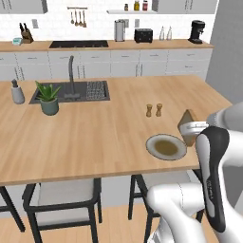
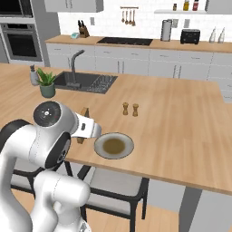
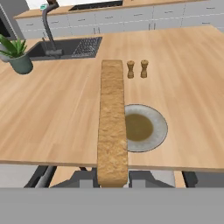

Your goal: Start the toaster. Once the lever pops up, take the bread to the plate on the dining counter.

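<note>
Last leg of the job: toasting looks done, and the bread (image 3: 112, 127) is at the dining counter (image 1: 95, 133), clamped edge-on in the gripper (image 1: 195, 127). In the hand view the slice runs as a tall tan strip up the centre of the frame from the bottom edge, with the fingers visible on either side of its base, so I read the grip from the slice standing on edge with nothing else under it. In the left base view the slice sits at right of centre, just right of the plate (image 1: 166, 147) and above the counter's near edge. In the right base view only a sliver of it pokes out left of centre behind the arm. The plate lies just right of centre in the hand view, its left part covered by the strip, so I judge the slice is beside it rather than over its middle. Next move as I see it: shift sideways over the plate centre, tip the slice toward flat, lower, then let go. Two small shakers (image 1: 154, 110) stand further back on the counter, apart from the plate. The toaster (image 1: 143, 35) is on the far back counter, top centre of the left base view.
</note>
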Controlling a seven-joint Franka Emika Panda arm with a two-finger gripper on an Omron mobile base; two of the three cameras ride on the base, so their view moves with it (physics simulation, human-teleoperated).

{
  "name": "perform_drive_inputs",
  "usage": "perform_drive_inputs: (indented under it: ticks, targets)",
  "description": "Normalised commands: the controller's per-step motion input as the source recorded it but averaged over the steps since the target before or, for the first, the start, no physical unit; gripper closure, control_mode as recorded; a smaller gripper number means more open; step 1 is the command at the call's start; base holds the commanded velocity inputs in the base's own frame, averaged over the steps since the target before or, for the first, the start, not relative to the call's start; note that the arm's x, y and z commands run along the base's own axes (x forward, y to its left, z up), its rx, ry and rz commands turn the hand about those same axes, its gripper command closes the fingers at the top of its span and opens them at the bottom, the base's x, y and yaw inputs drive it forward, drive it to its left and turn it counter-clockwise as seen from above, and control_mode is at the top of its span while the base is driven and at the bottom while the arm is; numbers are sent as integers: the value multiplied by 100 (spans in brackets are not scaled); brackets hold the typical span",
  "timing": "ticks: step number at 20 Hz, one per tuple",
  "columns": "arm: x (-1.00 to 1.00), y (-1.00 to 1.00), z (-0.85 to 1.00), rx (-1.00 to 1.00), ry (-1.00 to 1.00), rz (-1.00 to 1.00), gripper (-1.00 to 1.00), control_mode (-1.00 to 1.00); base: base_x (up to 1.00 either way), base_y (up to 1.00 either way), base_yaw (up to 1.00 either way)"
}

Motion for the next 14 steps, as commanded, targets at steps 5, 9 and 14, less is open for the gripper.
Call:
perform_drive_inputs:
  ticks: [5, 9, 14]
  targets:
    - [0, 0, 0, 0, 0, 0, 100, 100, 10, -9, 1]
    - [29, -35, -24, 3, 0, 12, 100, -100, 0, 0, 0]
    - [51, -44, -35, 6, 0, 20, 100, -100, 0, 0, 0]
